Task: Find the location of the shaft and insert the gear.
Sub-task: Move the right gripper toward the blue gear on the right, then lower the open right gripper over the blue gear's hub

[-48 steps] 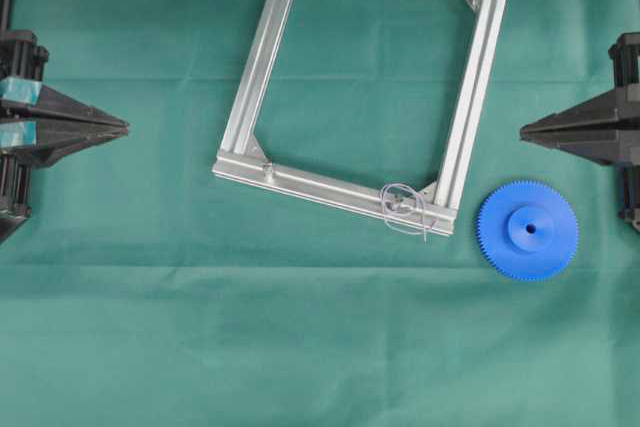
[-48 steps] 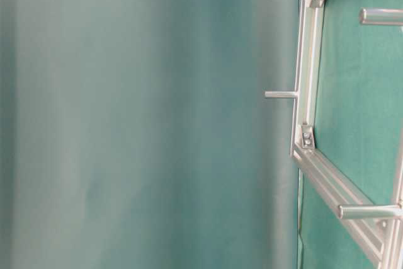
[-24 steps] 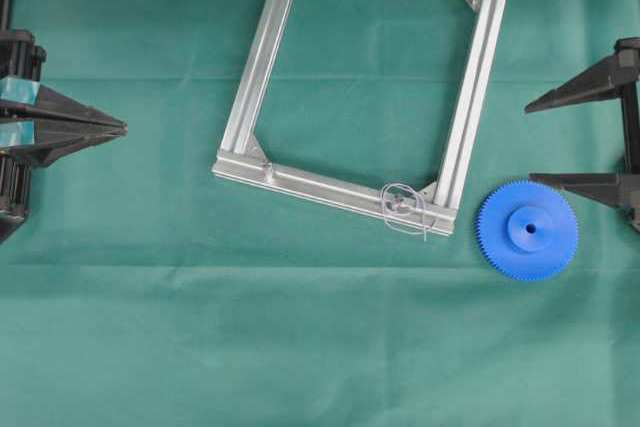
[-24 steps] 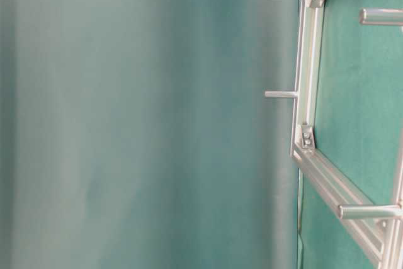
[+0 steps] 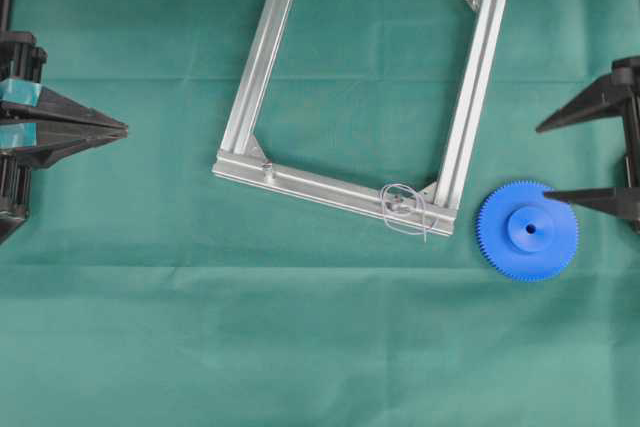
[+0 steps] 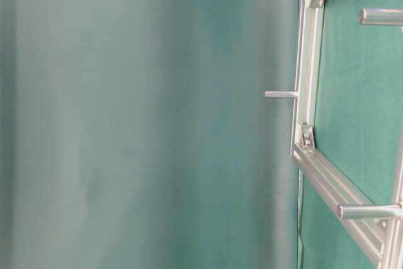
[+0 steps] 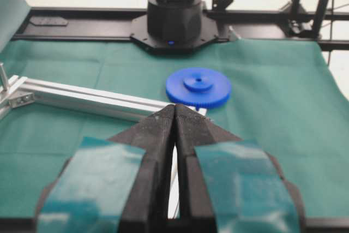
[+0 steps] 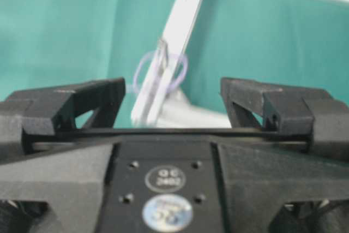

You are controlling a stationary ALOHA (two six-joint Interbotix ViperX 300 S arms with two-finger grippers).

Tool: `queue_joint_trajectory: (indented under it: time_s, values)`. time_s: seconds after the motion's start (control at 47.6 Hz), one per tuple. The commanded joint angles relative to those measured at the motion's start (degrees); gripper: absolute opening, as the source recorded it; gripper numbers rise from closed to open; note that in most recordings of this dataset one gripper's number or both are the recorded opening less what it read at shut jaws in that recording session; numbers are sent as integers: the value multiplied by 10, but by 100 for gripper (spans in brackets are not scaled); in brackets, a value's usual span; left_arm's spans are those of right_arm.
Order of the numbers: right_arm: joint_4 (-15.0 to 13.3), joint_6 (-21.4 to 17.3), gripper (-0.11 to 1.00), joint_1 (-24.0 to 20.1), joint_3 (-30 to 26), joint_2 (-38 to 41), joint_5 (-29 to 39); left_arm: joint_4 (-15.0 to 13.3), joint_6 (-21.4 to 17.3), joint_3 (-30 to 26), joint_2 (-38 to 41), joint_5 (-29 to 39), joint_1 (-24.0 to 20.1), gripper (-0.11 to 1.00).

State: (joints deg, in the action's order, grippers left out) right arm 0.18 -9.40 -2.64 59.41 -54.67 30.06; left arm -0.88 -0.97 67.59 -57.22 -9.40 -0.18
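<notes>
Gear (image 5: 527,230) flat on cloth, hub up; shaft (image 5: 398,204) upright.

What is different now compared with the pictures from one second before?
The right gripper went from shut to wide open, and its jaws now stand apart beside the blue gear, holding nothing. The left gripper stayed shut in its place. The gear, the metal frame and the shaft with its wire loop did not move.

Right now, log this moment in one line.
gear: flat on cloth, unheld | shaft: wire loop around it | right tool: open, beside gear | left tool: shut, empty
</notes>
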Motion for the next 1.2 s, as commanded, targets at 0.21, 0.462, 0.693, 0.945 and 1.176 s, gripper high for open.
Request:
queue_joint_trajectory:
  time_s: [0.21,0.462,0.693,0.945,1.176]
  values:
    - [4,-22,93,-7,-28,4,101,-2,-2,-15,6,-3,0,1]
    - [27,-22,93,-8,-25,19,134,-2,-3,-15,6,-3,0,1]
    - [54,-23,93,-29,-11,81,134,-1,-3,-15,6,-3,-1,1]
    - [54,-44,93,-33,3,164,126,-1,-3,-14,6,-3,0,1]
    - [54,-57,93,-50,17,201,83,-1,-3,-13,7,-3,0,1]
